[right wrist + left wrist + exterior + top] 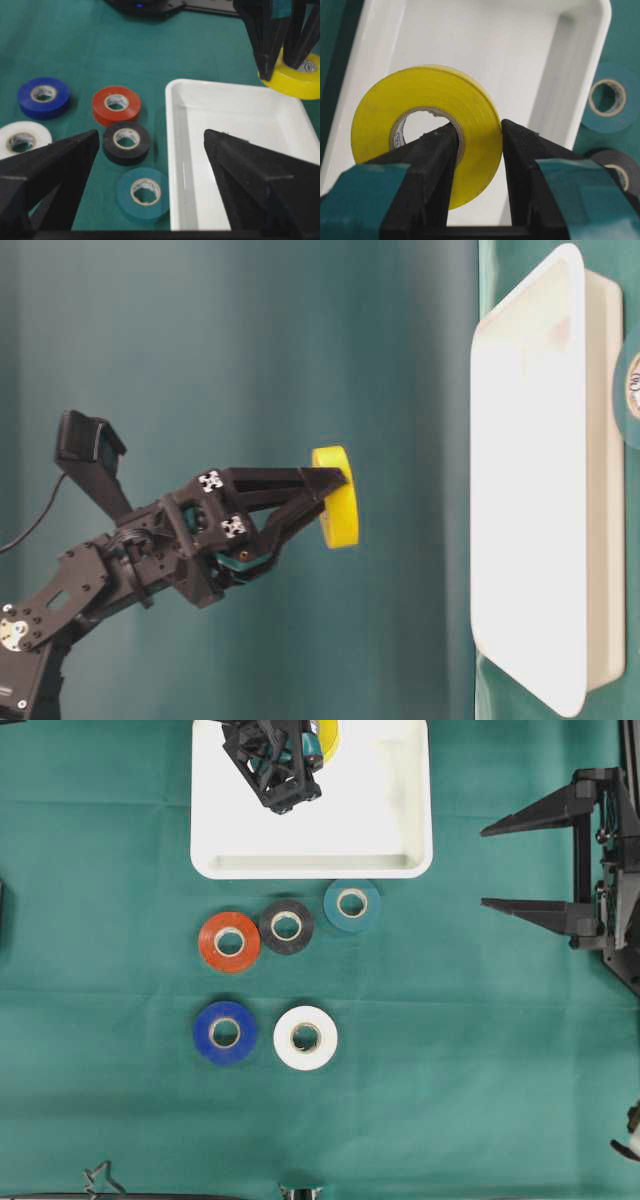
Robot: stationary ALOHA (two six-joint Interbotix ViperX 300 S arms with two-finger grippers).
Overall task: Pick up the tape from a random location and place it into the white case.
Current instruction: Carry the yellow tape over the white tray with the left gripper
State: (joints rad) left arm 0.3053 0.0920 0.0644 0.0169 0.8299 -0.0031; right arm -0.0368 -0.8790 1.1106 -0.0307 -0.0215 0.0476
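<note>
My left gripper (pixel 480 135) is shut on a yellow tape (pixel 420 95), one finger through its core and the other on its outer face. In the overhead view the tape (pixel 328 738) and left gripper (pixel 318 745) hang over the far part of the white case (pixel 310 868). The table-level view shows the tape (pixel 338 497) held clear of the case (pixel 530 490), not touching it. Nothing lies inside the case (pixel 240 115). My right gripper (pixel 483 867) stands wide open at the right of the table, holding nothing.
Several tape rolls lie flat on the green cloth in front of the case: teal (pixel 352 905), black (pixel 286 926), red (pixel 229 941), blue (pixel 225 1032) and white (pixel 305 1037). The teal roll sits close to the case's near rim.
</note>
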